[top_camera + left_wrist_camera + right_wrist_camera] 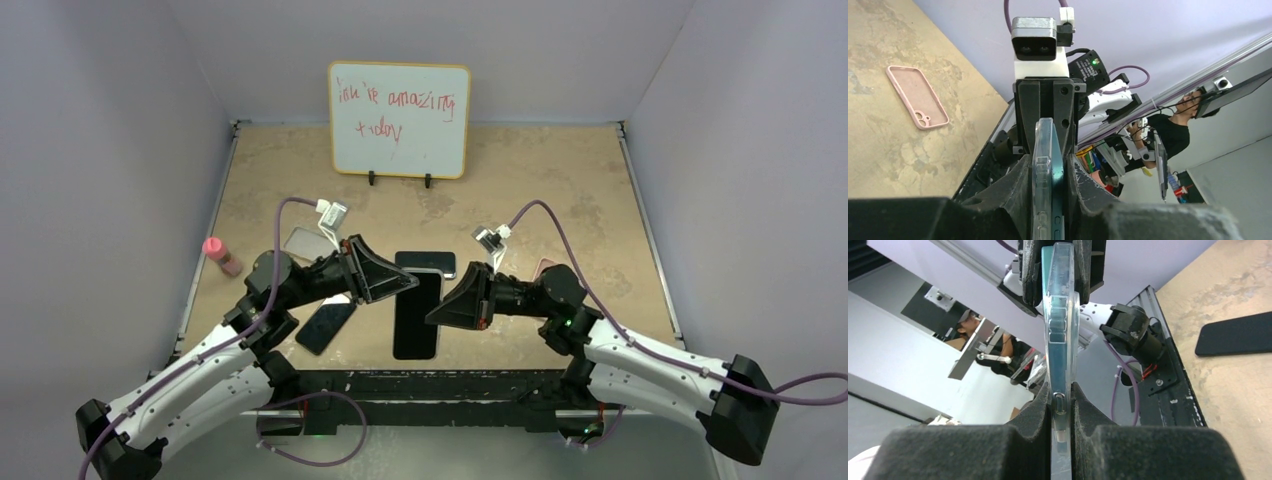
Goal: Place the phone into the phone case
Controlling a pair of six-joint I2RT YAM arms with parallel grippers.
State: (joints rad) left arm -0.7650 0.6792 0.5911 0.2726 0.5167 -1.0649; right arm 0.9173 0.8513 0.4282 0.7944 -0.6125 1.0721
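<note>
Left gripper [398, 284] and right gripper [442, 308] meet over the near middle of the bench. Each is clamped from an opposite side on the phone [416, 330] held between them. The wrist views show the teal-edged phone side-on, with the clear phone case [1068, 315] pressed against it and dark foam fingers [1018, 195] squeezing both. Whether it is fully seated cannot be told.

A dark handset [325, 327] lies toward the near-left corner. A black handset [430, 262] lies just beyond the held one. A pink case [917, 97] rests right of centre. A pink bottle [222, 256] stands by the left edge. A whiteboard [400, 120] with red writing stands at the far edge.
</note>
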